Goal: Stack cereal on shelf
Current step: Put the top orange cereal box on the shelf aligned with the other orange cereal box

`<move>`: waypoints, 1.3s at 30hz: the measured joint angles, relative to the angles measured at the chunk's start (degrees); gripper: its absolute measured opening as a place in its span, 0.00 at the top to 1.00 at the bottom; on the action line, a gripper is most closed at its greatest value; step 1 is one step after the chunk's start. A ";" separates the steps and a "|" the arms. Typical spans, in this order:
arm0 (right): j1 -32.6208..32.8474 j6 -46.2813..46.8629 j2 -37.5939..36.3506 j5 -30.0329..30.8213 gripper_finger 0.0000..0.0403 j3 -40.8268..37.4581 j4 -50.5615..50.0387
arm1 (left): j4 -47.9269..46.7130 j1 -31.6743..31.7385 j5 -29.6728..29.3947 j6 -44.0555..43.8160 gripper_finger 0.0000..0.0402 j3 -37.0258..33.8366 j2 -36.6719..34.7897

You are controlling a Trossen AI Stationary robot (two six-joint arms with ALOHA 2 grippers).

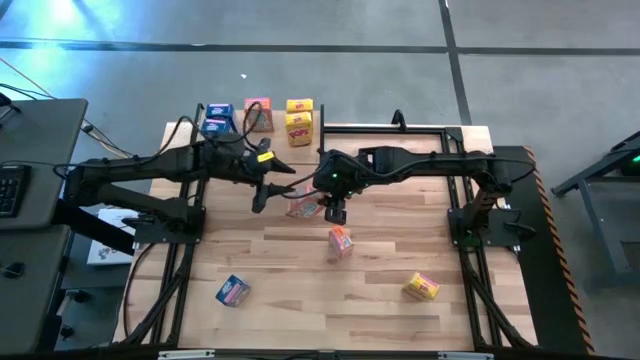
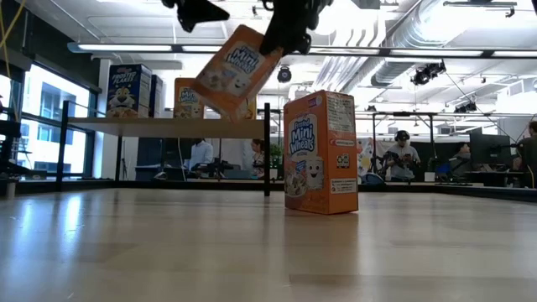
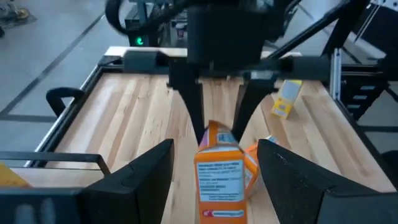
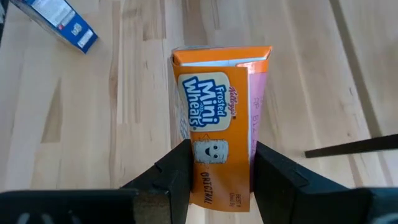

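Right gripper [image 4: 214, 168] clamped the orange box [image 4: 217, 124] by its faces, aloft mid-table | left gripper [image 3: 214, 168] wide, facing it | box looked light, crushable: you'd squeeze the flat faces gently

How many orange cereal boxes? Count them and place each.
3: shelf box on the shelf; held box in the right end effector; standing box on the table. None seems hidden.

I see an open lab-like office: exposed ceiling ducts [image 2: 419, 33], strip lights [image 2: 302, 52], people sitting at desks [image 2: 401, 155] behind my table [image 2: 252, 252].
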 joint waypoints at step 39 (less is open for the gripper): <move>-0.13 -11.67 9.20 5.97 0.66 -0.01 -9.82 | -0.20 0.00 -3.32 -0.02 0.44 -0.02 -5.65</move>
